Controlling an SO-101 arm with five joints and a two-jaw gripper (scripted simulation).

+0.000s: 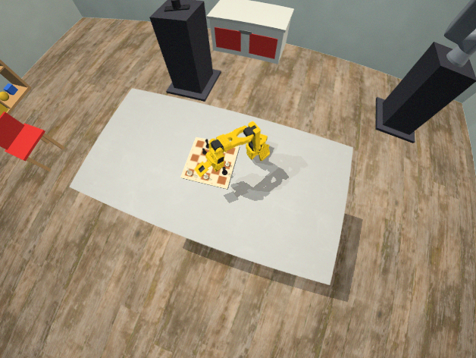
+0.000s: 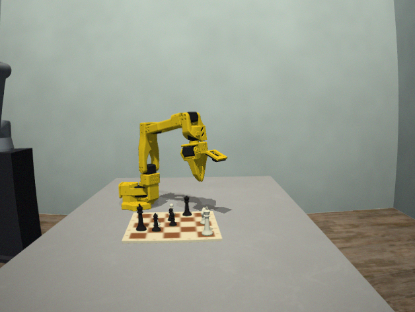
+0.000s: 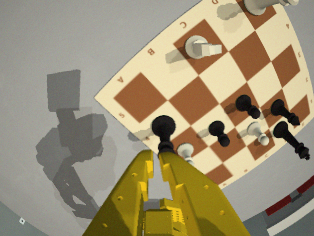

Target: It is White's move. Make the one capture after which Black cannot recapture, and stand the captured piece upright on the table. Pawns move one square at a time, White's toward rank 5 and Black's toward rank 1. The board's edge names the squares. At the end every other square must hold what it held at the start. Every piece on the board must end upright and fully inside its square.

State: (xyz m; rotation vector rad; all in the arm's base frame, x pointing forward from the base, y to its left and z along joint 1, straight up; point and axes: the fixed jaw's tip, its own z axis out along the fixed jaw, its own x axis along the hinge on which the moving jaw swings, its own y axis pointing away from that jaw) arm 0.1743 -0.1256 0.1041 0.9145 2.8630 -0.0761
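One pale, matte table carries everything, a flat grey slab well below the jaws. The yellow arm, blocky with black joints, bends over from its base behind the board. Its gripper hangs high in the air, and the two wedge-shaped jaws are slightly apart with nothing between them. Beneath them lies the chessboard, a thin cream square with brown and cream checks and letters along its edge. Standing on it, all upright: a tall white piece with a cross-like top at one corner, a tall black piece at the opposite side, a black piece with a round head closest under the jaw tips in the wrist view, and smaller black and white pieces between them. Which one is to be captured I cannot tell; no piece stands off the board.
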